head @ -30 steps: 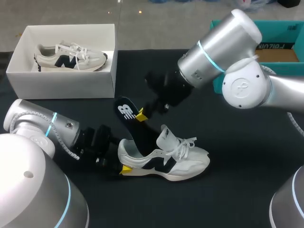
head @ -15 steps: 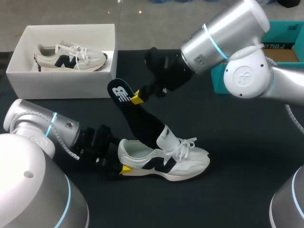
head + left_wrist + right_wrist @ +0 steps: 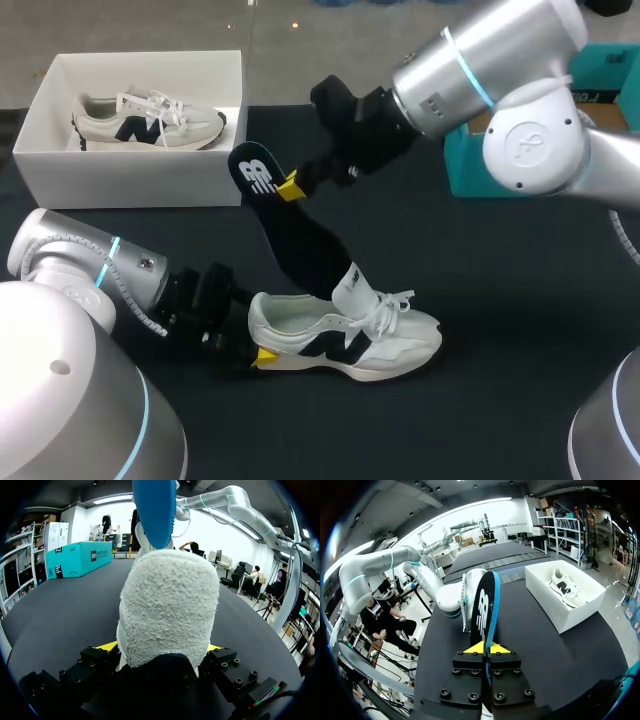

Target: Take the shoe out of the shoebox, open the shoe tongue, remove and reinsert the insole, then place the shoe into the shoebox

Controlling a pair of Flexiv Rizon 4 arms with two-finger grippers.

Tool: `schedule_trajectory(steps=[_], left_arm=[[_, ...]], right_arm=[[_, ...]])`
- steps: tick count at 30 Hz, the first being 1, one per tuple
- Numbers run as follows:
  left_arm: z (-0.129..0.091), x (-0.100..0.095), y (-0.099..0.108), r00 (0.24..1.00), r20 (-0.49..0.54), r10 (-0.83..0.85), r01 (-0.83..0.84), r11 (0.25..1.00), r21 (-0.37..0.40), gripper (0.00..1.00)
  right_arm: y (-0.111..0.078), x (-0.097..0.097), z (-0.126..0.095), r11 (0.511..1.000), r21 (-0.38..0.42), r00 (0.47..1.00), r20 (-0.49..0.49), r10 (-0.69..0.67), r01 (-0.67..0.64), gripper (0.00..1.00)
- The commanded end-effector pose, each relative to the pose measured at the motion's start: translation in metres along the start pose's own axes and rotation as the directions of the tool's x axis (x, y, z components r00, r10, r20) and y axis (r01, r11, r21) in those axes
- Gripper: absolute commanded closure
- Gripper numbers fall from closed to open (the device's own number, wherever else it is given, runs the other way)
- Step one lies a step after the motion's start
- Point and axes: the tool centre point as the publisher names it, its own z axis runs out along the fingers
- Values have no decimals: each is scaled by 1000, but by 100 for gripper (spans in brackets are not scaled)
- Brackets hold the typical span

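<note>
On table: white-navy shoe point(image 3: 345, 335), heel clamped by left claw point(image 3: 161, 647) | black insole point(image 3: 298, 248) pinched in right claw point(image 3: 291, 187)

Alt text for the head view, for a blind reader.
The right gripper holds a black insole slanting up from a white sneaker, whose heel the left gripper clamps. A second sneaker lies in the white shoebox.

Insole point(image 3: 292, 240) and right end effector point(image 3: 290, 187) higher, farther from shoe point(image 3: 345, 335).
</note>
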Motion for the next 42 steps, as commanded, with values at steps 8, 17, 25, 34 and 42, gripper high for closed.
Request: schedule_trajectory(steps=[8, 17, 25, 34, 42], left_arm=[[3, 0, 2, 1000, 0, -1, 1, 1000, -4, 100], [3, 0, 2, 1000, 0, -1, 1, 1000, -4, 100], [3, 0, 2, 1000, 0, -1, 1, 1000, -4, 100], [3, 0, 2, 1000, 0, -1, 1, 1000, -4, 100], [3, 0, 2, 1000, 0, -1, 1, 1000, -4, 100]], right_arm=[[11, 14, -10, 984, 9, 983, 58, 176, -177, 100], [20, 40, -50, 879, -267, 891, 126, 437, -394, 100], [15, 56, -86, 836, -367, 852, 177, 493, -408, 100], [8, 57, -105, 831, -390, 826, 242, 509, -398, 100], [8, 57, -105, 831, -390, 826, 242, 509, -398, 100]])
